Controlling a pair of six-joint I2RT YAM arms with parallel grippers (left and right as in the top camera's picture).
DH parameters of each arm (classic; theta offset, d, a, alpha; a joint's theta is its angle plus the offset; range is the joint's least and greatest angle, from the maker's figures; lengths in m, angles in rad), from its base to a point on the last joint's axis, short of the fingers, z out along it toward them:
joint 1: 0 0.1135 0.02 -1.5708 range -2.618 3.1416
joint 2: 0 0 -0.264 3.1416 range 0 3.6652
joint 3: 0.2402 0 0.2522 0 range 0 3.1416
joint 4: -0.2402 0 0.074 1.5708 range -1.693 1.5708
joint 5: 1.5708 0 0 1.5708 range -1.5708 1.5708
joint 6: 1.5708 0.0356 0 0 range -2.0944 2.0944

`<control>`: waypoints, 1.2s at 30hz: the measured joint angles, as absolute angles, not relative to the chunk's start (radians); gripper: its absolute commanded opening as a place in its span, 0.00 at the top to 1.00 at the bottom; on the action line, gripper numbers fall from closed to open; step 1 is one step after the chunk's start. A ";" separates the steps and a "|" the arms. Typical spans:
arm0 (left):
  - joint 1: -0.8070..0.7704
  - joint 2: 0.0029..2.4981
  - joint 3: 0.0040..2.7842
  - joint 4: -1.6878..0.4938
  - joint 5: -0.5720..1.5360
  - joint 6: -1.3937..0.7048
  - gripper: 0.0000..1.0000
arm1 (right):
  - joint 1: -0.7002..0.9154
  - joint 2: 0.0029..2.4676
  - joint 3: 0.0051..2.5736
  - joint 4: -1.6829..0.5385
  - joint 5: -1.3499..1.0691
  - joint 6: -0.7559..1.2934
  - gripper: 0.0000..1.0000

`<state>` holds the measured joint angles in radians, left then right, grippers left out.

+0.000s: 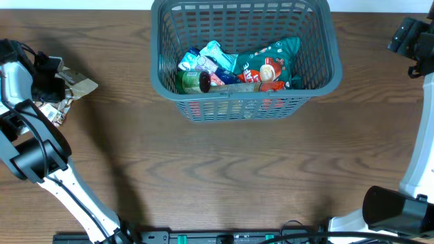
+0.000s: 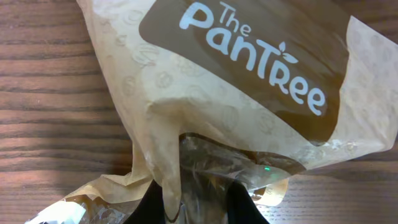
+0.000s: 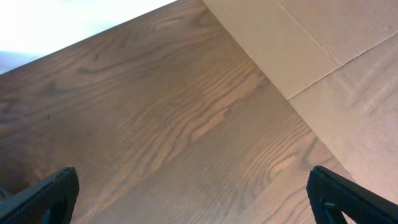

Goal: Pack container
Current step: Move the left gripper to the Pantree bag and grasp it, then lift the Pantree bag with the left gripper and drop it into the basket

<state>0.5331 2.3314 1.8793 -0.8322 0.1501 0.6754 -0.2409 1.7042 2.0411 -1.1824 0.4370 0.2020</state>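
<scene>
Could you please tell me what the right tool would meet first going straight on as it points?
Probably the brown wooden tabletop, depth being unclear; the right tool has nothing else ahead.

Paper bag (image 2: 186, 93), plastic basket (image 1: 244, 107), wooden table (image 1: 237, 176)

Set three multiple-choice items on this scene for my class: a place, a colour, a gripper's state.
1. Where does the container stand in the overhead view? A top centre; B left edge; C bottom right.
2. What colour is the packet in the left gripper? A blue; B tan and brown; C red.
3. How is the right gripper? A shut on a packet; B shut on the rim; C open, empty.
1 A: it sits at the top middle. 2 B: tan wrapper, brown label. 3 C: its jaws stand wide over the table.
</scene>
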 measured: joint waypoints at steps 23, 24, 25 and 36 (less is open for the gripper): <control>0.524 1.860 1.839 -0.694 0.217 0.443 0.94 | -0.241 1.704 2.041 -1.182 0.437 0.202 0.01; 0.522 1.823 1.839 -0.693 0.233 0.437 0.94 | -0.241 1.704 2.041 -1.182 0.437 0.202 0.01; 0.517 1.784 1.840 -0.689 0.255 0.430 0.94 | -0.241 1.704 2.041 -1.182 0.437 0.202 0.01; 0.261 1.502 1.840 -0.570 0.453 0.395 0.94 | -0.241 1.704 2.041 -1.182 0.437 0.202 0.01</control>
<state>0.2611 1.5024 1.8404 -0.5697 0.4534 0.3954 -0.2409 1.7042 2.0411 -1.1824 0.4370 0.2020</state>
